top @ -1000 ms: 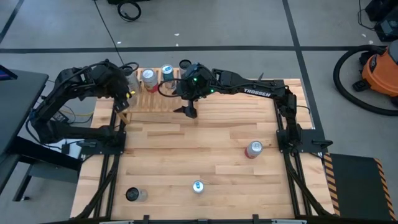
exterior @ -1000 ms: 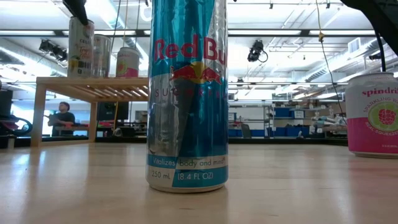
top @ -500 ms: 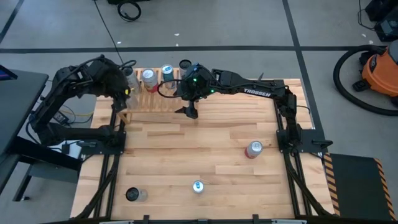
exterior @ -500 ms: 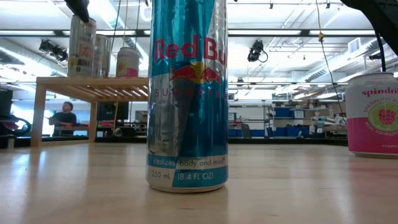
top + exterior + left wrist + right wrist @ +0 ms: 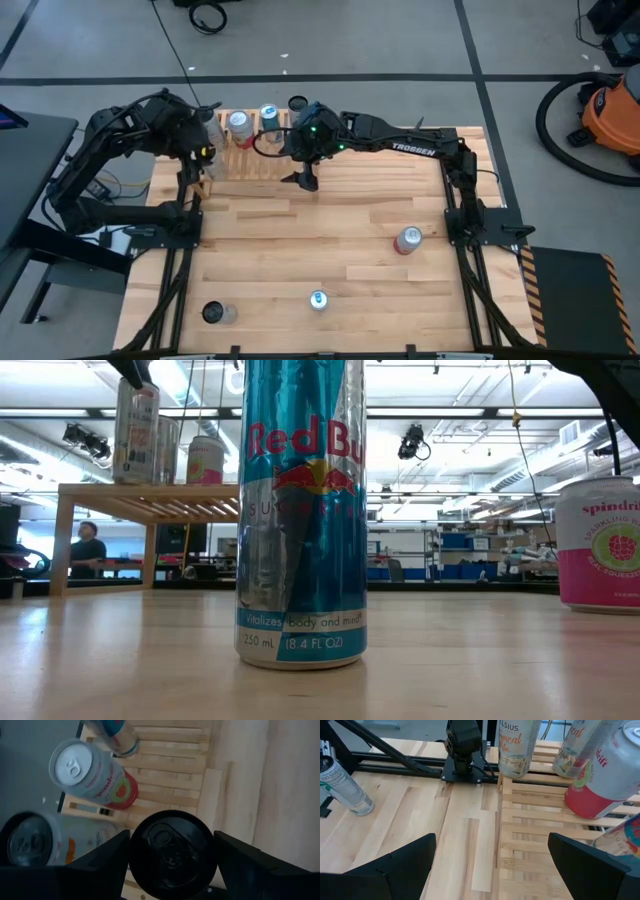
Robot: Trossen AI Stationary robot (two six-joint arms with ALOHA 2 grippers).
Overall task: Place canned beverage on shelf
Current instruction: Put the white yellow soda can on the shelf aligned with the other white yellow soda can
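Black-topped can [image 5: 172,854] sits between left jaws (above the shelf [image 5: 170,775]).

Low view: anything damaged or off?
The Red Bull can on the table looks dented: creases run down its left front. It stands upright, and no spill shows.

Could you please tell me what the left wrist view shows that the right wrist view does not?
Only the left wrist view: the left claw closed on a black-topped can, seen from above at the shelf's edge.
Only the right wrist view: the open, empty right claw, the left arm's base, and a pale container on the tabletop.
Both: the slatted shelf and a red-and-white can standing on it.
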